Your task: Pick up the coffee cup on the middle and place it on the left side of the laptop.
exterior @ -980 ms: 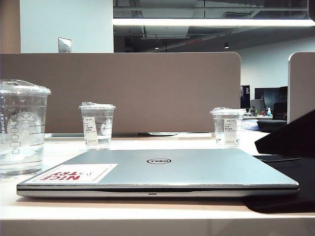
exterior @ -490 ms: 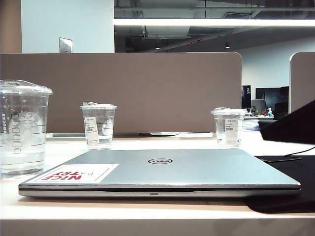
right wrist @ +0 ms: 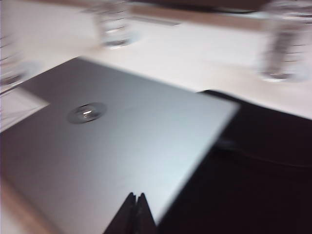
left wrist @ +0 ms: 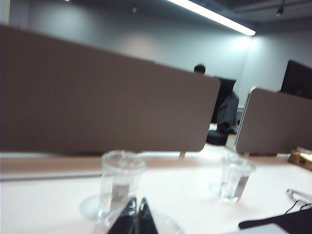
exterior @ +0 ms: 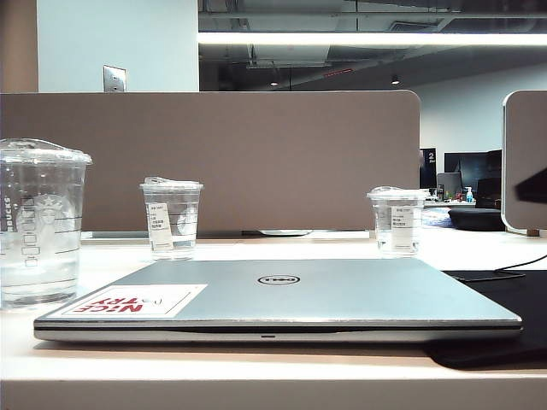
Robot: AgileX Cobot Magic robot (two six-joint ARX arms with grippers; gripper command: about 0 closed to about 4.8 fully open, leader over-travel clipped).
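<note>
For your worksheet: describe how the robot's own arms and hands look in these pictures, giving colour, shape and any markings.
Little shows. In each wrist view only two black, pointed fingertips appear, meeting in a narrow wedge: the left hand and the right hand. Both look matte and plain, with no markings or cables visible on them. In the exterior view a dark shape at the right edge is part of the right hand.
</note>
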